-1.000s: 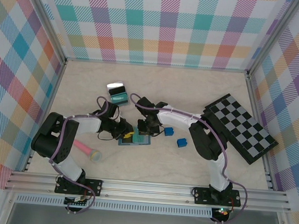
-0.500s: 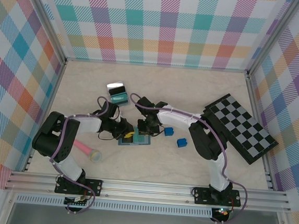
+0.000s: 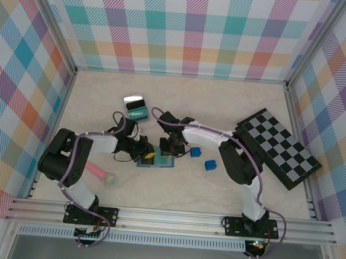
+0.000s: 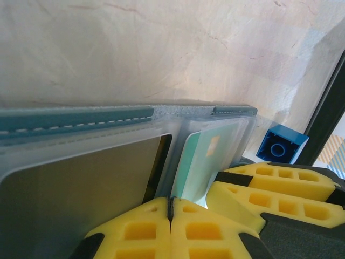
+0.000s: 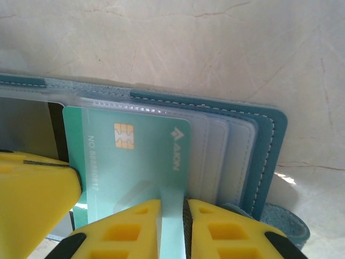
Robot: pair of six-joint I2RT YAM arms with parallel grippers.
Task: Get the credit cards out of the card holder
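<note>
Beside the closed left pincer [image 4: 171, 204], the credit card [image 5: 132, 159] under the part-open right pincer [image 5: 172, 209] should be drawn out straight.

left hand [image 4: 170, 208] and right hand [image 5: 172, 209] with yellow square-pocketed fingers [image 5: 129, 229], white arm links [image 3: 206, 133], black joints [image 3: 236, 165], purple cables [image 3: 262, 195]

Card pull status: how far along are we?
Done: the card holder lies open on the table. Hands: right gripper is part open over the teal credit card, the card mostly inside its clear pocket; left gripper is shut at the holder's middle. Left: slide that card free, then check the other pockets.
</note>
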